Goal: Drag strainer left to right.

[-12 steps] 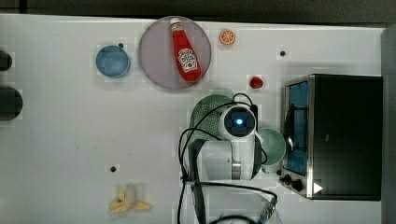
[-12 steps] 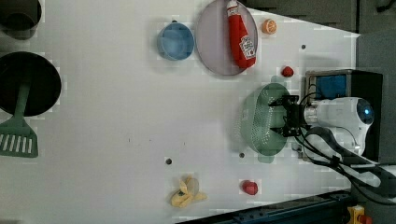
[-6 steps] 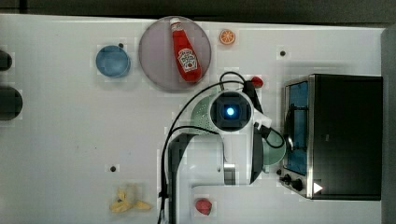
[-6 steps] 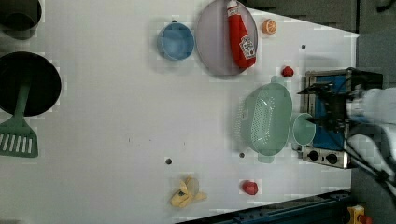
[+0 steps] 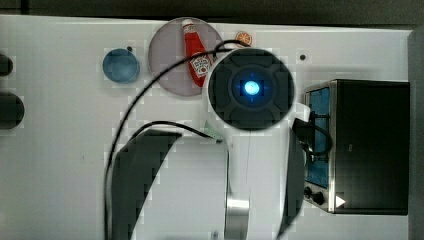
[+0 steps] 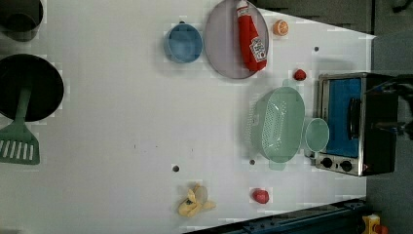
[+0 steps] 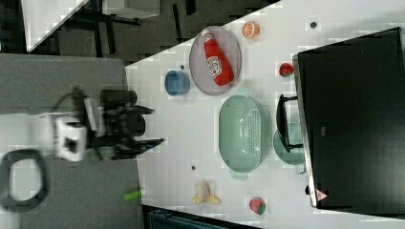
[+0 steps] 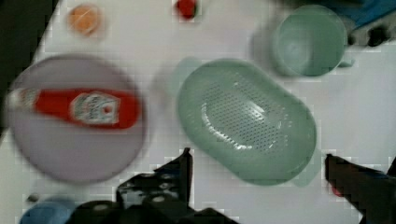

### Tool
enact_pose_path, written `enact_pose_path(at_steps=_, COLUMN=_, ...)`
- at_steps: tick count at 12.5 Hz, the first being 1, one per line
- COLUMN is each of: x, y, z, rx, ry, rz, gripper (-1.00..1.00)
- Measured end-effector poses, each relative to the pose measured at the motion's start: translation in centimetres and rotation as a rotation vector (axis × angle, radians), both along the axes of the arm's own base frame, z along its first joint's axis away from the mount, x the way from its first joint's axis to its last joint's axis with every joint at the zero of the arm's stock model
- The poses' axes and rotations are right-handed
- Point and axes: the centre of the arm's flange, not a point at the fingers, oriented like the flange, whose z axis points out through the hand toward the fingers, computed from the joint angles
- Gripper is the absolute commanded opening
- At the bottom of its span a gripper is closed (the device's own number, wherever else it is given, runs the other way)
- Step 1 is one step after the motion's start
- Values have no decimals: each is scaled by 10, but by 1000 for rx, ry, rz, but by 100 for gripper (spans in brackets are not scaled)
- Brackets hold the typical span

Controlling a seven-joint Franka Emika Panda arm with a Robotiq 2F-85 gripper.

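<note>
White tabletop fills the left view: the strainer sits beside a teal cup by the toaster oven. Right view: gripper raised clear, fingers spread, empty. Drag looks finished; next, retreat.

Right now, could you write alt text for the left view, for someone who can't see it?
A pale green strainer sits on a white table, touching a green cup beside a toaster oven. Farther off lie a ketchup bottle on a plate and a blue bowl.
</note>
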Motion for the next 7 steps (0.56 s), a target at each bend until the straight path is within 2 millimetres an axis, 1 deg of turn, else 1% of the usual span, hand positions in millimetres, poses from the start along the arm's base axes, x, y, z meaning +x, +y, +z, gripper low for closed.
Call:
enact_pose_path(at_steps=1, x=-5, y=2, z=27, rx=-5, ry=-27, rz=46, gripper=100)
enact_pose_path(at_steps=2, x=-12, y=1, z=49, rx=-12, ry=-47, rz=85, gripper=100)
enact_pose_path(at_steps=3, x=-19, y=-1, z=66, rx=-30, ry=-61, rz=104, gripper=100)
enact_pose_path(at_steps=4, x=-26, y=-2, z=77, rx=-33, ry=-63, rz=113, gripper=100)
enact_pose_path(at_steps=5, x=-26, y=-1, z=83, rx=-21, ry=-70, rz=120, gripper=100)
enact_pose_path(at_steps=6, x=-23, y=0, z=84, rx=-4, ry=-72, rz=126, gripper=100)
enact_pose_path(at_steps=7, x=-23, y=2, z=81, rx=-2, ry=-56, rz=141, gripper=100)
